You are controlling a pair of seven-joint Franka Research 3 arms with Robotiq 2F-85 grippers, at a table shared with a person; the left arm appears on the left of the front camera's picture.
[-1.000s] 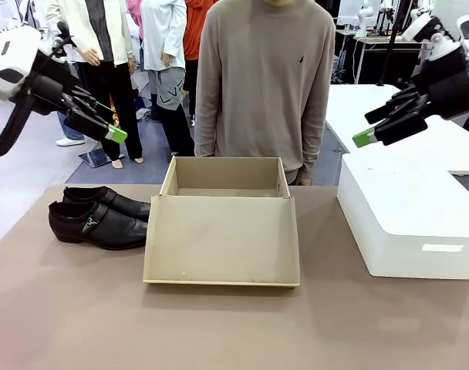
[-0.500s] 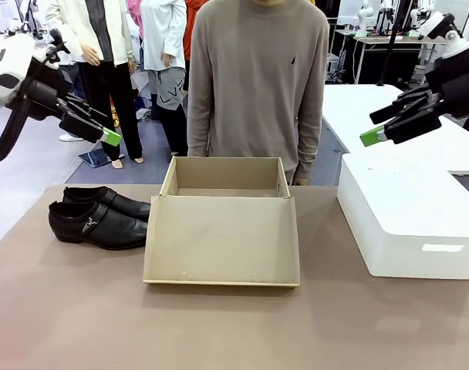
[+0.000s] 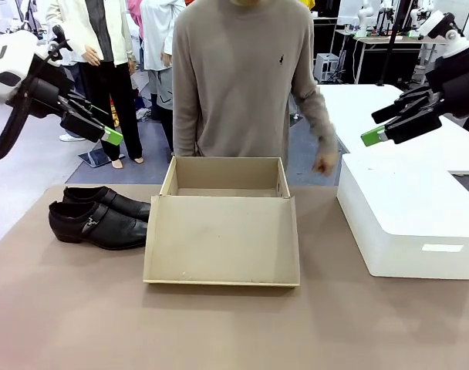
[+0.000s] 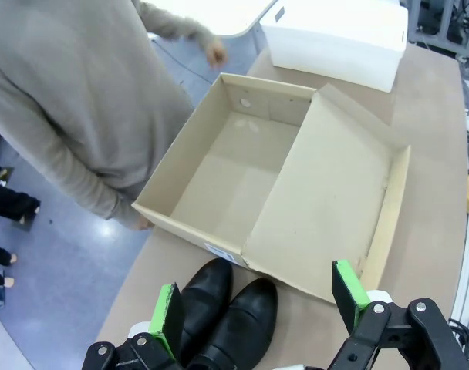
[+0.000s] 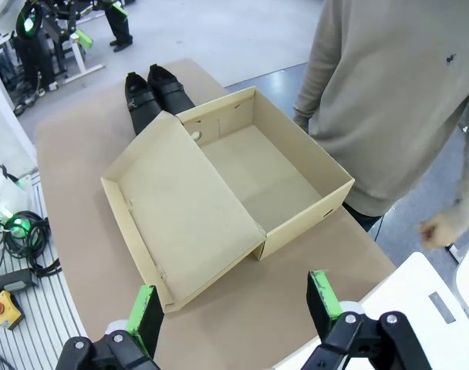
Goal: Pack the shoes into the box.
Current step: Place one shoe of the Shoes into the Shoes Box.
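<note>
We're at the very start: nothing is packed yet. Far left, the left gripper (image 3: 106, 126) hangs in the air above and behind the table (image 3: 219, 331), jaws spread wide, holding nothing. Below it the shoes (image 3: 99, 220) lie side by side on the table, toes toward the box and just beside its left wall, maybe touching it. In the left wrist view they sit right under that gripper. In the middle is the box (image 3: 170, 179), open and, as far as we see, with only bare cardboard inside. Its lid flap (image 3: 223, 240) is folded down flat toward the robot. A person stands behind it, one blurred hand (image 3: 325, 163) hanging to the right of the box and touching nothing. Further right sits a white box (image 3: 408, 220), not part of the job. Far right, the right gripper (image 3: 379, 126) is up in the air over that white box, also fully open and empty. We judge the next move to be the left arm's: drop down over the nearer shoe, close across its body, then lift it over the left wall into the box.
</note>
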